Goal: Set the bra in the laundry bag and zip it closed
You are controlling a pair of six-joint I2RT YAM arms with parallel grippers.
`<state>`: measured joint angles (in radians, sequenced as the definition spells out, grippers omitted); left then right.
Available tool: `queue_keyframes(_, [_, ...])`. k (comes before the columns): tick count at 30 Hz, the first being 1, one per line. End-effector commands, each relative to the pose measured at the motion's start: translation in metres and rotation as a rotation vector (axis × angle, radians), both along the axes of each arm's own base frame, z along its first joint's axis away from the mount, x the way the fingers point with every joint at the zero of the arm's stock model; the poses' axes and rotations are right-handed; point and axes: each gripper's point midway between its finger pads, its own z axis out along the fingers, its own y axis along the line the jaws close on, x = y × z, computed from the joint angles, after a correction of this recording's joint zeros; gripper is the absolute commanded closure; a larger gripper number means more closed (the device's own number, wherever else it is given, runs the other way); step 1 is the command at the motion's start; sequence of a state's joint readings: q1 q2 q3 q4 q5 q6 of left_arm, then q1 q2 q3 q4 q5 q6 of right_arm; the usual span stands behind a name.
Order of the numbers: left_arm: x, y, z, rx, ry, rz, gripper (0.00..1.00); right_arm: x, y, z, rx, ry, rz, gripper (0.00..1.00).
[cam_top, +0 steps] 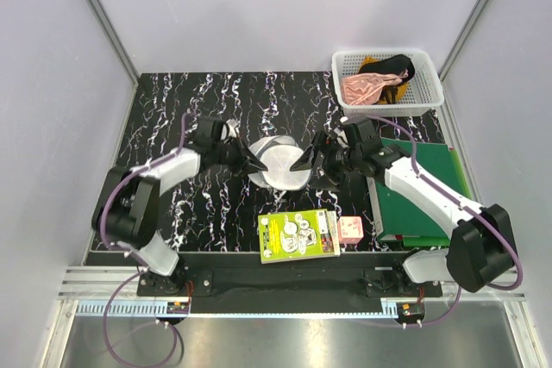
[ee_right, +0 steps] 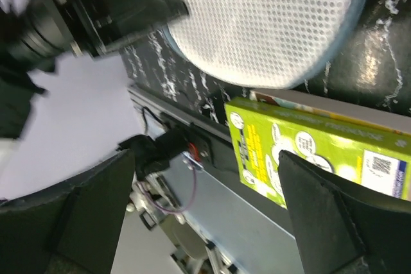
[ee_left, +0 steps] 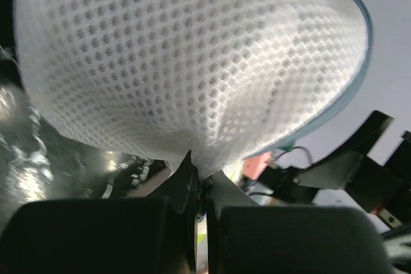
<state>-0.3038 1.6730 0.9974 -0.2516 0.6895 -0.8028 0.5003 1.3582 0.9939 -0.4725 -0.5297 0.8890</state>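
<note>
The white mesh laundry bag (cam_top: 280, 161) sits mid-table between the two arms. It fills the left wrist view (ee_left: 192, 62) and shows at the top of the right wrist view (ee_right: 257, 24). My left gripper (cam_top: 257, 164) is shut on the bag's mesh at its left edge (ee_left: 204, 170). My right gripper (cam_top: 304, 159) is open and empty at the bag's right edge, jaws wide apart. The beige-tan bra is not visible in any view.
A white lattice basket (cam_top: 426, 99) at the back right holds a pink garment (cam_top: 366, 88) and a black garment (cam_top: 398, 65). A green booklet (cam_top: 299, 234) and a small pink box (cam_top: 349, 229) lie at the near edge. A green mat (cam_top: 423, 196) lies under the right arm.
</note>
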Motion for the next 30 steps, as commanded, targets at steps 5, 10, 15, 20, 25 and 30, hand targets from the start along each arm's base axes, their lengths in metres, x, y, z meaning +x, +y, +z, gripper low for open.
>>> queue_keyframes(5, [0.012, -0.02, 0.062, -0.376, 0.005, 0.409, 1.0, 0.032, 0.019, 0.013, 0.232, 0.112, -0.26, 0.02])
queue_keyframes(10, [0.012, -0.027, 0.072, -0.405, 0.006, 0.4, 1.0, 0.04, 0.021, 0.006, 0.269, 0.127, -0.315, 0.08])
queue_keyframes(15, [0.013, -0.03, 0.078, -0.434, 0.014, 0.396, 1.0, 0.047, 0.027, -0.006, 0.286, 0.167, -0.323, 0.19])
queue_keyframes(20, [0.016, -0.034, 0.082, -0.457, 0.021, 0.378, 1.0, 0.068, 0.033, 0.0, 0.307, 0.145, -0.351, 0.29])
queue_keyframes(25, [0.016, -0.035, 0.087, -0.452, -0.021, 0.319, 0.84, 0.081, 0.035, -0.009, 0.306, 0.188, -0.375, 0.59])
queue_keyframes(30, [0.021, -0.018, 0.089, -0.112, -0.251, 0.185, 0.34, 0.089, 0.039, 0.007, 0.346, 0.209, -0.388, 0.8])
